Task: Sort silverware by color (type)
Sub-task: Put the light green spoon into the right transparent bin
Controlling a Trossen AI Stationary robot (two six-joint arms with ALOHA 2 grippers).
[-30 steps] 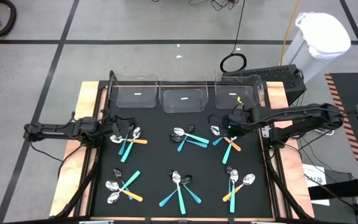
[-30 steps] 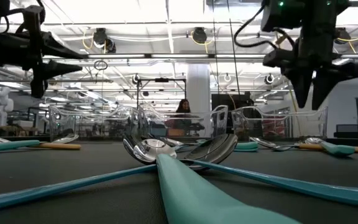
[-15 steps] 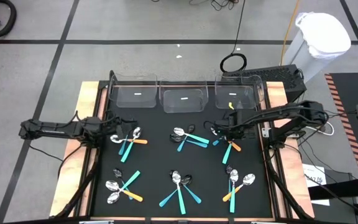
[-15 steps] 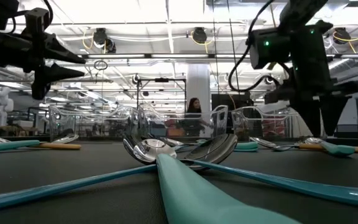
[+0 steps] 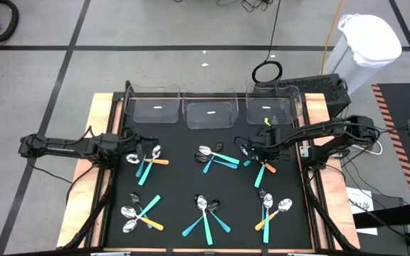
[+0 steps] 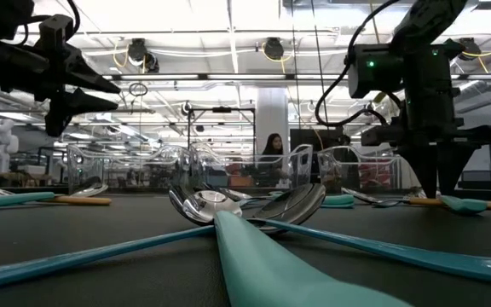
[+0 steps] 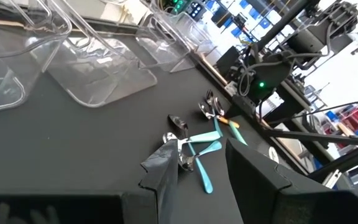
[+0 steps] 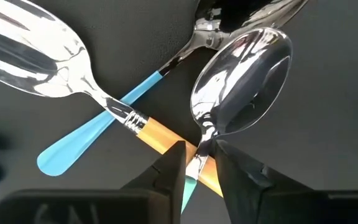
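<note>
My right gripper (image 5: 250, 149) has dropped since a second ago: then it hung clear above the back-right pile (image 5: 259, 162), now its tips sit down among those spoons on the black mat (image 5: 184, 181). The fingers have narrowed. My left gripper (image 5: 123, 147) has pulled back slightly toward the mat's left edge, just beside the back-left pile (image 5: 146, 161), off the mat, jaws apart, nothing between them.

The high view shows six small piles in two rows, with three clear bins (image 5: 211, 112) behind them. Only the right wrist view shows the contact: fingertips (image 8: 178, 163) straddle the thin neck of a silver spoon (image 8: 241, 81) where it crosses an orange handle (image 8: 166, 142); a blue-handled spoon (image 8: 39, 53) lies alongside. I cannot tell if the pinch is complete. The low view shows a person beyond the bins.
</note>
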